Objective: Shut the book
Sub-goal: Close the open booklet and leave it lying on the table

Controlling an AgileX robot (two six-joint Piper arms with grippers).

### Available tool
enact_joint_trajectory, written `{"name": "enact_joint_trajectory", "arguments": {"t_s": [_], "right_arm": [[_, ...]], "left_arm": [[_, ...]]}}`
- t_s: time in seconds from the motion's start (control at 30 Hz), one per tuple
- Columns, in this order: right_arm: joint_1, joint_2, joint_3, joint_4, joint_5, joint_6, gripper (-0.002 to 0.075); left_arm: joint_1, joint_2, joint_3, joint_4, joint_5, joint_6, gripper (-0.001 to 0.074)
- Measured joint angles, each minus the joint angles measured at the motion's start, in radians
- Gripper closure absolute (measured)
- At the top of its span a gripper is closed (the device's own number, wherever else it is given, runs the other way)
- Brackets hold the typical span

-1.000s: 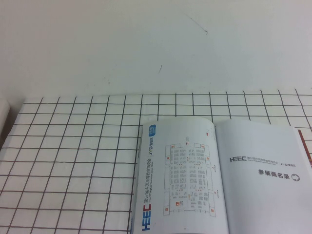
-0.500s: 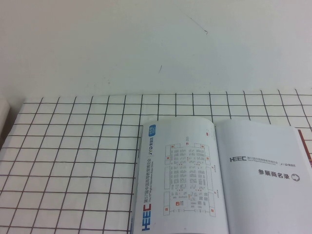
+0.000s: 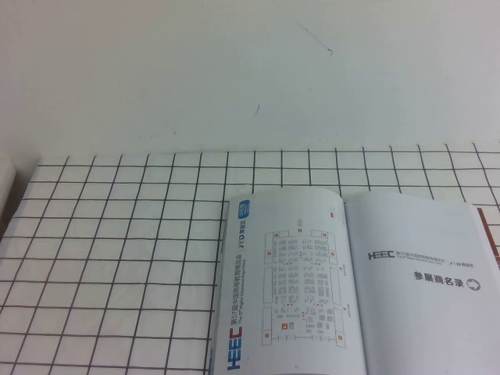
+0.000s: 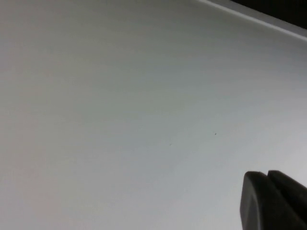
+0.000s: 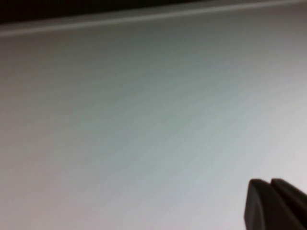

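— Where is the book just now?

— Lying open and face up on the checked cloth, at the near right part of it as seen from the raised camera. It runs out past the near edge of that view. The page with the floor plan is on the robot's left, with a blue and red logo strip down its outer margin. The title page is on the robot's right. The fold between them runs away from the robot, and both pages curve up a little towards it.

— And the arms?

— The left gripper shows only as a dark blunt piece in a corner of its own wrist camera, over a bare pale surface. A light edge and a dark strip lie at the far side. The right gripper looks much the same in its wrist camera: one dark piece over plain pale ground, with a light edge and darkness beyond.

— Spread or pressed together?

— I cannot tell for either one, as too little of them shows.

— How does the book lie from them?

— I cannot tell that either. No single view shows the book and a gripper together. Beyond the cloth the white table carries only a few small dark marks and a thin scratch.
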Motion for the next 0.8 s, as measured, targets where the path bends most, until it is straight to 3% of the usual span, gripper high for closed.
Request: {"name": "enact_joint_trajectory", "arguments": {"t_s": [0.23, 0.53, 0.8], "right_arm": [[0.0, 0.182, -0.115, -0.004, 0.415, 0.003, 0.0729], [0.0, 0.308, -0.109, -0.004, 1.096, -0.018, 0.0729], [0.0, 0.333, -0.056, 0.035, 1.163, -0.016, 0.0729]], "left_arm": [[0.0, 0.078, -0.101, 0.06, 0.257, 0.022, 0.0738], [0.0, 0.261, -0.067, 0.06, 1.04, 0.028, 0.0738], [0.0, 0.364, 0.048, -0.034, 1.079, 0.019, 0.0738]]}}
